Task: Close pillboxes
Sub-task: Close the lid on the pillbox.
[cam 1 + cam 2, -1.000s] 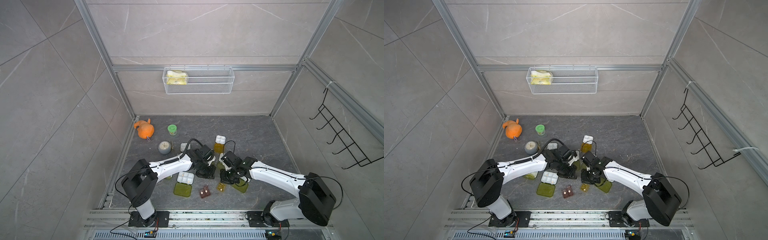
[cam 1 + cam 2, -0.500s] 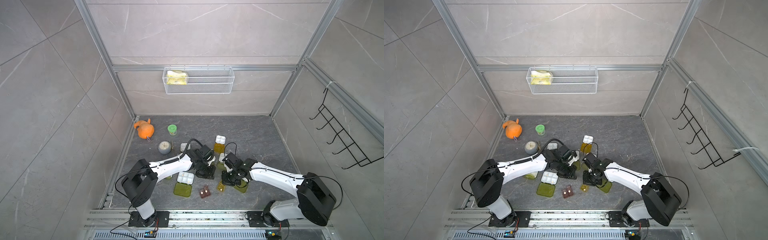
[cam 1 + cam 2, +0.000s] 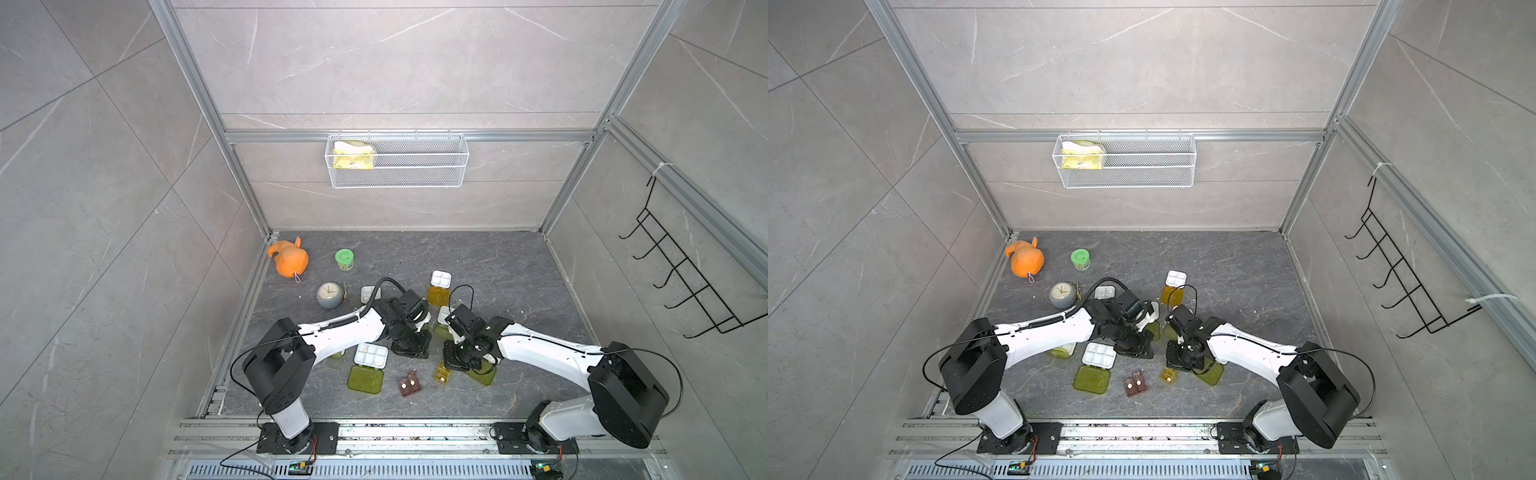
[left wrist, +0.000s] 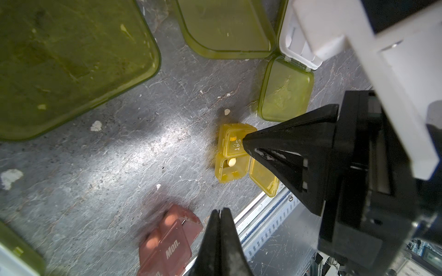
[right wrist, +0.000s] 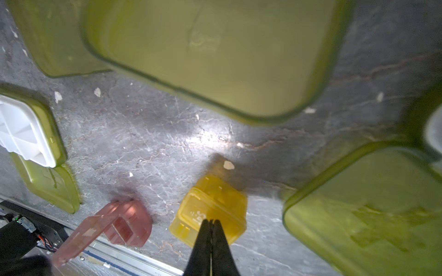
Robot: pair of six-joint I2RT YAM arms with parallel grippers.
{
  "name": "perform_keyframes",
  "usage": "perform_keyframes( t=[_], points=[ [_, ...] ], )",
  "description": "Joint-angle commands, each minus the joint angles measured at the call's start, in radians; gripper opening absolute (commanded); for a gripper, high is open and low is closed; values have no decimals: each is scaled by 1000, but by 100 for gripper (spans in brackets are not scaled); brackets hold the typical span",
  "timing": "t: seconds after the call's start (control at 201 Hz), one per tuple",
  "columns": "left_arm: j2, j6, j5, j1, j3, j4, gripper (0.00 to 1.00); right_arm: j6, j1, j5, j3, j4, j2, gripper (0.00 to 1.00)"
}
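Right gripper (image 5: 210,222): jaws closed, holding nothing, tip on amber pillbox (image 5: 211,205) lid. Box sits on table (image 4: 119,148) near brown pillbox (image 4: 172,236). Push straight down near lid's free edge; light box may skid. Second flap (image 4: 263,178) open. Left gripper (image 4: 220,211): closed, empty, hovering.

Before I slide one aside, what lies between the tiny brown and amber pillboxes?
Only bare floor separates the brown pillbox from the amber pillbox; the left wrist view shows it.

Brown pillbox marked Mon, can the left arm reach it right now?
Probably yes: the left gripper, jaws shut, hangs close to the brown pillbox with nothing between them; the right gripper is off at the amber pillbox.
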State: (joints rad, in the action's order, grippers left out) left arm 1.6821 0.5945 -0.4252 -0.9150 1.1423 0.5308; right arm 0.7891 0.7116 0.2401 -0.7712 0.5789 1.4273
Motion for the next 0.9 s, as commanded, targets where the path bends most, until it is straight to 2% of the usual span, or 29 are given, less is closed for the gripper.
perform_keyframes(
  t=[0.0,0.891],
  points=[
    [-19,2,-15,-2,5,8,0,-19,-6,5,13,-1,18,7],
    [-23,47,10,-4,1,-12,0,-37,-18,35,55,-43,27,7]
  ],
)
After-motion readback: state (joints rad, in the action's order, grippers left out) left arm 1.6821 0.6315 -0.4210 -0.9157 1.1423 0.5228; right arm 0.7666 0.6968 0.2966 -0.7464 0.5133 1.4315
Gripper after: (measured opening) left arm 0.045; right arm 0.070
